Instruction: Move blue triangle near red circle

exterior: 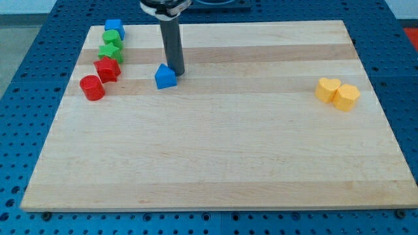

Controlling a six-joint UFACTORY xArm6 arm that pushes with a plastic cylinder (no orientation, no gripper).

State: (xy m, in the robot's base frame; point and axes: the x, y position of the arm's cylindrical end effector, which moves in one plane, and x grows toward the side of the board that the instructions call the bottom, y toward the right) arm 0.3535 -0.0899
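The blue triangle point(166, 77) lies on the wooden board point(215, 150) in the upper left part of the view. My tip point(177, 72) stands right against the triangle's upper right side. The red circle point(92, 87) lies near the board's left edge, well to the left of the triangle and slightly lower in the view.
A red star-like block point(107, 69) sits just above and right of the red circle. Above it lie a green star-like block point(109, 52), a green round block point(112, 39) and a blue cube point(114, 28). A yellow heart point(327, 89) and a yellow hexagon point(347, 97) lie at the right.
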